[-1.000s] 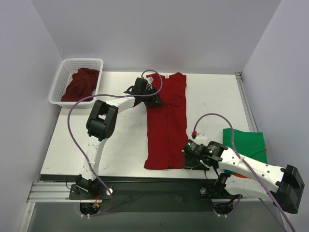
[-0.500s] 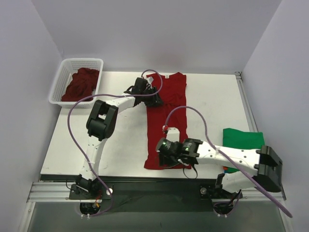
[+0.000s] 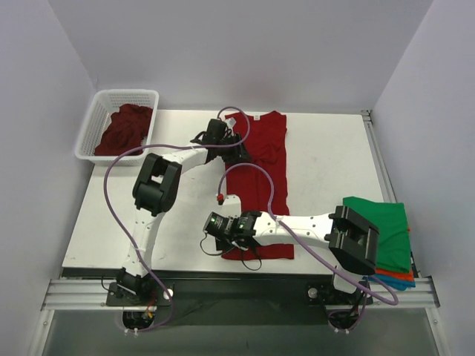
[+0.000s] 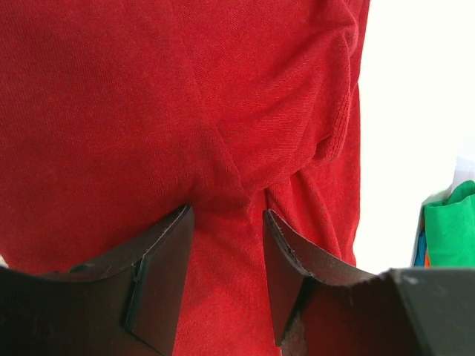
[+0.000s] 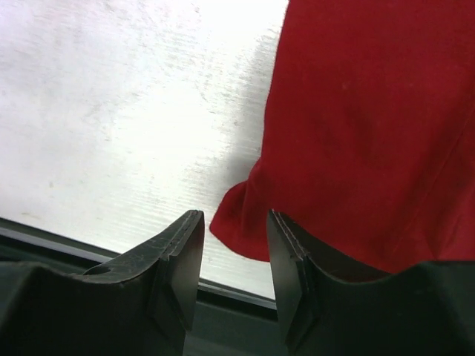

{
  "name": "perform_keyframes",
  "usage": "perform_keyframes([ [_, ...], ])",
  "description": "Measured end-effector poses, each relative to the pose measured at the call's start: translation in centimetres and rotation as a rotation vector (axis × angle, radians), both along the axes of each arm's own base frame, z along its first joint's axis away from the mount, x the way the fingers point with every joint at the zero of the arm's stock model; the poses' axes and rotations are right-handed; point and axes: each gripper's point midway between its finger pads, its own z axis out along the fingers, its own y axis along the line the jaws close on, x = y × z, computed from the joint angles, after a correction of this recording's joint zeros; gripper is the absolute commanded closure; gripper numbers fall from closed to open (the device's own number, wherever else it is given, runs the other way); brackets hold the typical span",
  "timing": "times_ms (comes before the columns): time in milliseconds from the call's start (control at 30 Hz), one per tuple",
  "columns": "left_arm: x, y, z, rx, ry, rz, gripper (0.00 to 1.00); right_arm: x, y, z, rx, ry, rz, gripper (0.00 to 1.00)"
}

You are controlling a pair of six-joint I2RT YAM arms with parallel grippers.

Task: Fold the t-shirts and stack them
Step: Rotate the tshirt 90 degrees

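A deep red t-shirt lies lengthwise in the middle of the table, collar at the far end. My left gripper rests on its far left side near the sleeve. In the left wrist view the jaws stand open with wrinkled red cloth between them. My right gripper reaches across the near hem to the shirt's near left corner. In the right wrist view the jaws stand open with that corner between them. Folded t-shirts are stacked at the right, green on top, orange and blue under it.
A white lattice basket at the far left holds more dark red shirts. The table's near edge runs just below the right gripper. The green stack also shows at the right edge of the left wrist view.
My right arm has swung left along the shirt's near hem, from its right side to its near left corner. The left arm has not moved.
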Motion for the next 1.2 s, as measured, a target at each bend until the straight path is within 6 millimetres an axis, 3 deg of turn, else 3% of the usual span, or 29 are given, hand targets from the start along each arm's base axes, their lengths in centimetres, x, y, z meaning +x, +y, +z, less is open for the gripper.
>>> perform_keyframes([
  [267,0.0,0.0,0.0,0.003,0.004,0.000,0.47,-1.3,-0.5,-1.3,-0.059,0.025,0.006,0.65],
  [400,-0.1,0.0,0.0,0.006,0.005,-0.003,0.47,-1.6,-0.1,-1.8,-0.076,0.032,0.010,0.80],
  [567,-0.1,0.1,0.0,0.010,0.007,-0.005,0.47,-1.8,-0.5,-2.7,-0.112,0.045,0.008,0.85],
  [700,-0.1,0.1,0.0,0.014,0.007,-0.008,0.47,-1.9,-1.1,-2.6,-0.147,0.050,0.020,1.00],
  [867,-0.1,0.1,0.1,0.018,0.012,-0.009,0.47,-1.6,-1.6,-0.6,-0.165,0.034,0.052,0.98],
  [900,-0.1,0.1,0.1,0.018,0.013,-0.009,0.47,-1.6,-1.6,0.0,-0.161,0.029,0.057,0.88],
  [1033,-0.1,0.2,0.0,0.019,0.014,-0.009,0.46,-1.4,-2.2,2.6,-0.124,-0.006,0.059,0.75],
  [1200,-0.2,0.1,0.1,0.015,0.014,-0.016,0.42,-1.8,-5.9,3.0,-0.117,-0.026,0.019,0.64],
])
